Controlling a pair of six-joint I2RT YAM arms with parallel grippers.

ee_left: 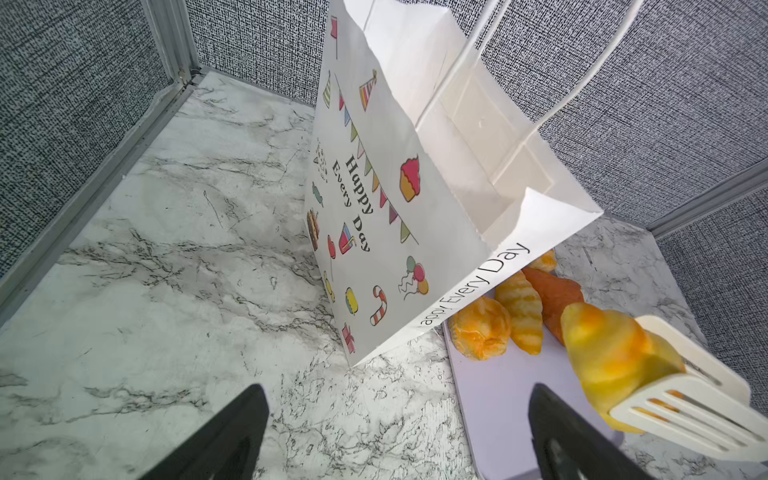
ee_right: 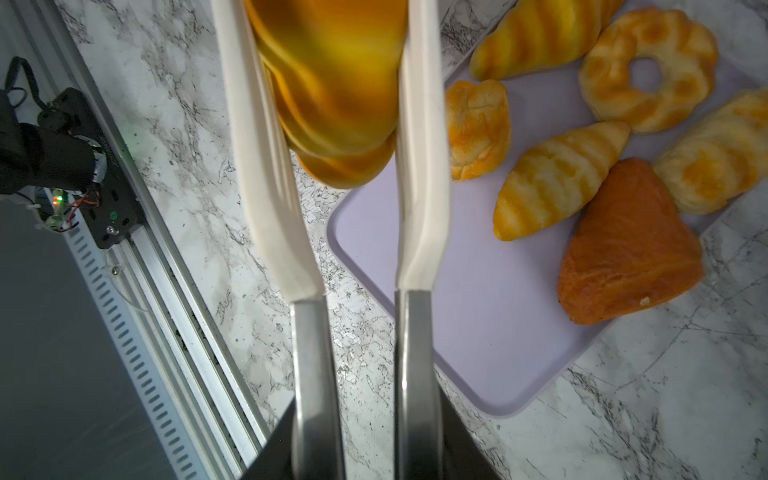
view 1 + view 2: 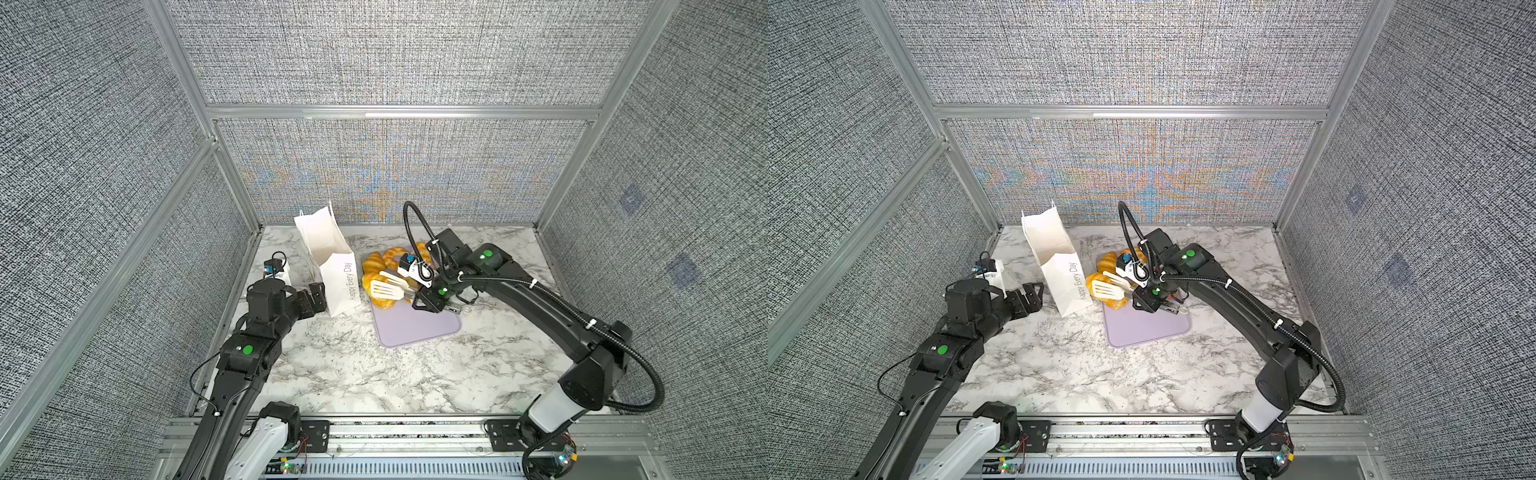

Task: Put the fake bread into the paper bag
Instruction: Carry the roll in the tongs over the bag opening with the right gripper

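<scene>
Transfer of one piece, carry stage. My right hand (image 3: 424, 300) is clamped on the metal handles of a pair of white slotted tongs (image 3: 388, 286). The tong blades pinch one golden striped croissant (image 2: 332, 83) in the air above the left edge of the lavender tray (image 3: 415, 330) — not yet over the bag.

The paper bag (image 3: 332, 266) stands upright on the marble tabletop (image 3: 353, 374), left of centre in both top views. Its mouth is open upward and its lettered side is just beside the tray.

My left hand (image 3: 1029, 300) is raised at the bag's left side, jaws wide apart and holding nothing; whether it touches the paper I cannot tell.

Six more pieces of fake bread lie on the tray, among them the ring (image 2: 648, 75) and the darker triangular piece (image 2: 631, 245).

Judged next: raise the tongs above the bag's rim, swing leftward over the mouth, then ease the grip so the croissant drops inside — the bag looks light, so the blades should not brush it.
</scene>
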